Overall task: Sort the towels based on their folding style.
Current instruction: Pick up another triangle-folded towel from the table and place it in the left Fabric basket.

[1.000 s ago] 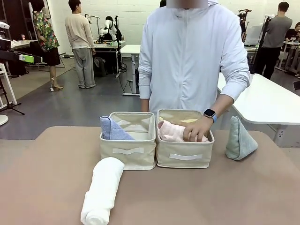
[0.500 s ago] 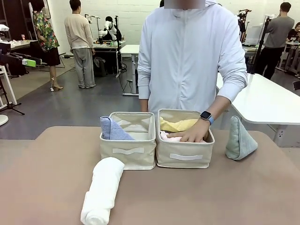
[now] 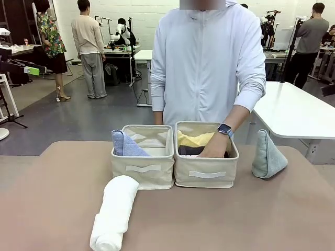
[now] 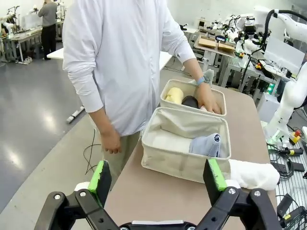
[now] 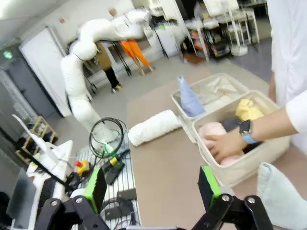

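Deeper into right bin [image 3: 207, 175] than a second ago: person's hand [image 3: 212, 151], pressing pink roll [image 5: 211, 130] beside yellow roll [image 3: 193, 139] and grey roll [image 3: 191, 150], likely making room. Left of it, second bin [image 3: 142, 170] with blue cone [image 3: 125, 145]. White roll [image 3: 114, 212] front-left, green cone [image 3: 267, 155] right, unsorted on tabletop [image 3: 52, 198]. Left claw [image 4: 157, 173], right claw [image 5: 152, 186] wide, empty.

Two beige fabric bins are seen set close side by side on the brown worktop [image 3: 220, 219]: the left bin [image 3: 142, 170] and the right bin [image 3: 205, 178], each fitted with a white strap handle on its near face. Behind them, a person [image 3: 207, 68] in a pale zipped jacket is stationed at the far edge, and a blue-strapped watch [image 3: 225, 129] is held just over the right bin. A white table [image 3: 298, 112] is seen off to the right, and a bystander [image 3: 90, 47] in a beige top is spotted on the grey floor [image 3: 68, 120] further back.
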### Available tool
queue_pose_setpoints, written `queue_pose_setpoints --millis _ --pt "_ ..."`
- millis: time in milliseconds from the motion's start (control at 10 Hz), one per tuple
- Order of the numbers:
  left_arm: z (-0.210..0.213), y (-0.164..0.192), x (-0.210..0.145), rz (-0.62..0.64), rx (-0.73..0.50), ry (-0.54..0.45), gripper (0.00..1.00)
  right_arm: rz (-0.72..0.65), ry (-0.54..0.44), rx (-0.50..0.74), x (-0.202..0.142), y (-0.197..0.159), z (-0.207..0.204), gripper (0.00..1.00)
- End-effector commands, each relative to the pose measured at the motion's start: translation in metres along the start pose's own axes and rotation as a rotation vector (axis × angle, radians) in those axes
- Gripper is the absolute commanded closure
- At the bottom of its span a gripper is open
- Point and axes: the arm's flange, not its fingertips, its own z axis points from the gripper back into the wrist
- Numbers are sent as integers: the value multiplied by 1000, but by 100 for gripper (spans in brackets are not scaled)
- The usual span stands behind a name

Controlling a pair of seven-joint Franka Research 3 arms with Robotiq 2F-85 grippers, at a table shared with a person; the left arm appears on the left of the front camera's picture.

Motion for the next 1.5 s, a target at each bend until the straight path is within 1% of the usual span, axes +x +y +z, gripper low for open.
queue_pose_setpoints --millis 0,200,300,400,500,600,800,900,1000,1100,1400 --pt "0 1 2 -4 8 -16 0 -97 180 -118 48 5 -47 0" --pt "0 1 2 -4 8 -16 0 -171 324 -224 79 -8 -103 0" --pt "0 1 2 -4 8 -16 0 -205 408 -306 84 -18 -133 0" --pt "0 1 2 -4 8 -16 0 -209 515 -435 81 -31 -163 0" --pt "0 1 2 -4 8 -16 0 -207 605 -519 74 -37 -182 0" --pt "0 1 2 -4 8 -16 0 -216 662 -576 68 -42 -193 0" --pt "0 1 2 -4 8 -16 0 -236 715 -623 56 -45 -201 0" --pt "0 1 2 -4 8 -16 0 -249 744 -633 51 -45 -198 0" --pt "0 1 2 -4 8 -16 0 -272 800 -627 43 -42 -187 0" --pt "0 1 2 -4 8 -16 0 -214 728 -622 52 -52 -203 0" --pt "0 1 2 -4 8 -16 0 -214 728 -622 52 -52 -203 0"
